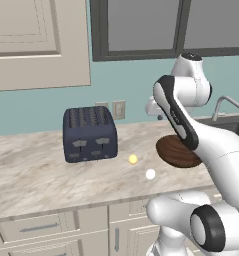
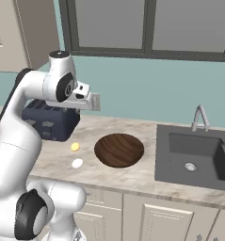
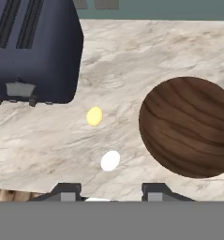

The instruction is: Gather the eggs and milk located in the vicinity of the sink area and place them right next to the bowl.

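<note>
Gripper [image 3: 111, 191] fingertips [image 3: 66, 191] stand apart at the bottom of the hand view, released, nothing between them. Hand held high above the marbled counter [image 3: 155, 51], looking down on it.

Just beyond the tips: white egg [image 3: 110, 161] on the counter. A little farther on, yellow egg [image 3: 94, 116], apart from the white one, not touching. Both lie in the open strip between toaster and bowl.

Wooden bowl [image 3: 188, 126], dark brown with grain, sits to one side of the eggs, near but not touching them. Dark blue toaster [image 3: 33, 51] on the other side, four slots up, levers facing the counter edge.

Left base view: yellow egg [image 1: 133, 159] and white egg [image 1: 150, 174] between toaster [image 1: 89, 134] and bowl [image 1: 177, 152]; the arm covers part of the bowl.

Right base view: eggs [image 2: 75, 147] [image 2: 77, 163] left of the bowl [image 2: 119, 149]; the sink [image 2: 198, 155], dark grey basin with chrome faucet [image 2: 199, 116], lies right of the bowl, well apart from the eggs.
</note>
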